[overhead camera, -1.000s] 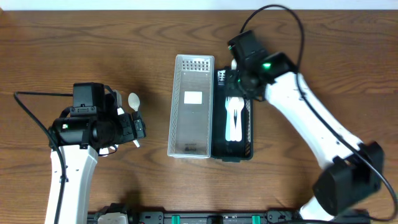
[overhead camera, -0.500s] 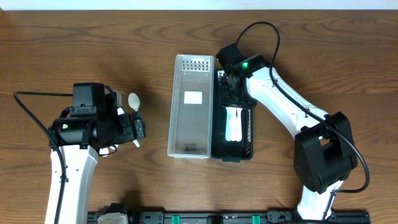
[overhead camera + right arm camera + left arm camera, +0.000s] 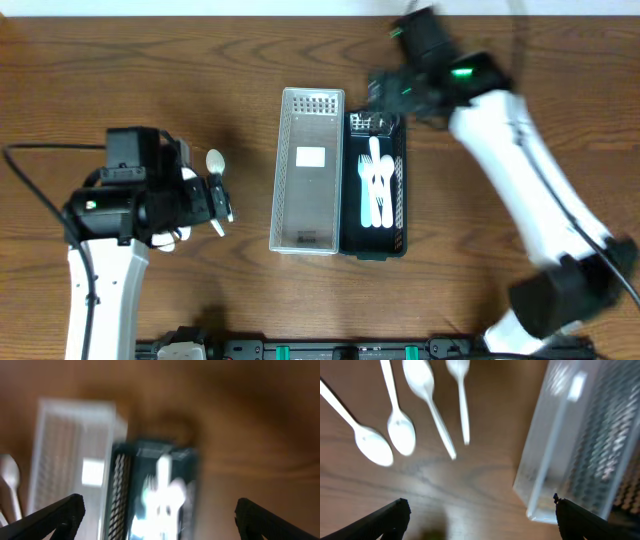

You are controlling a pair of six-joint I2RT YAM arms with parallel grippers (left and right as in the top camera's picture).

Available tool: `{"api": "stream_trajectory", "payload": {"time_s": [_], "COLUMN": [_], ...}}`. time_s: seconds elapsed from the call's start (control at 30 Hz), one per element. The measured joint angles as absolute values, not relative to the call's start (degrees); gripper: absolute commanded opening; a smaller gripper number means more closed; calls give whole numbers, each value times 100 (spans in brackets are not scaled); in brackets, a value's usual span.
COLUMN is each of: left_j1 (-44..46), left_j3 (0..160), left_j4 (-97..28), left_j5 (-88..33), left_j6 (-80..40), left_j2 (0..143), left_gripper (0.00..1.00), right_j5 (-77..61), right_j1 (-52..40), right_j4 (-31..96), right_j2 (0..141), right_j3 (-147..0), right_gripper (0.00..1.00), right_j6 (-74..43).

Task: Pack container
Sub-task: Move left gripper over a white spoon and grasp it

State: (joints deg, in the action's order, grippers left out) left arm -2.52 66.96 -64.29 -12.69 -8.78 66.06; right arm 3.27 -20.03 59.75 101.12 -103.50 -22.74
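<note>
A black mesh container (image 3: 403, 215) stands right of centre with white plastic forks (image 3: 377, 190) lying inside. Against its left side stands a clear mesh container (image 3: 307, 170). My right gripper (image 3: 385, 92) hovers over the black container's far end, open and holding nothing. Its wrist view is blurred but shows the forks (image 3: 162, 495) between the open fingertips (image 3: 55, 517). My left gripper (image 3: 222, 203) is open to the left of the clear container, beside a white spoon (image 3: 215, 160). Several white spoons (image 3: 400, 435) lie on the table ahead of that gripper (image 3: 480, 520), apart from it.
The clear container's near corner (image 3: 580, 440) sits close to the left gripper's right finger. Brown wooden table (image 3: 120, 80) surrounds both containers. A black cable (image 3: 45, 152) loops off the left arm, and the right arm's white link (image 3: 520, 170) crosses the right side.
My right gripper has opened and lifted back from inside the black container to above its far end, leaving forks in it. The left arm has risen slightly.
</note>
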Motion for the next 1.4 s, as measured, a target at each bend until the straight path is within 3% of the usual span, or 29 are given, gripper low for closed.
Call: {"api": "stream_trajectory", "payload": {"time_s": [0.2,0.37,0.77,1.4], "left_j1": [-21,-19,-8,333], "left_j3": [7474,7511,7491,7498], "left_j4": [-6230,-5885,-5098,-4532], "left_j5": [-628,-523,-670,-687], "left_j6": [-1345,-1647,-1890,-1977], "left_j2": [6923,7994,10431,11472], "left_gripper": [95,95,95,95], "right_j5": [502,517,495,454], "right_j1": [-821,-384,-336,-336], "right_j4": [6757,7050,6925,6963], "right_j2": [9408,9588,9701,9701], "right_j3": [-10530,-10289,-9415,-9345], "right_gripper": [99,99,99,99], "right_j6": [-1964,-1874,-1732,-1684]}}
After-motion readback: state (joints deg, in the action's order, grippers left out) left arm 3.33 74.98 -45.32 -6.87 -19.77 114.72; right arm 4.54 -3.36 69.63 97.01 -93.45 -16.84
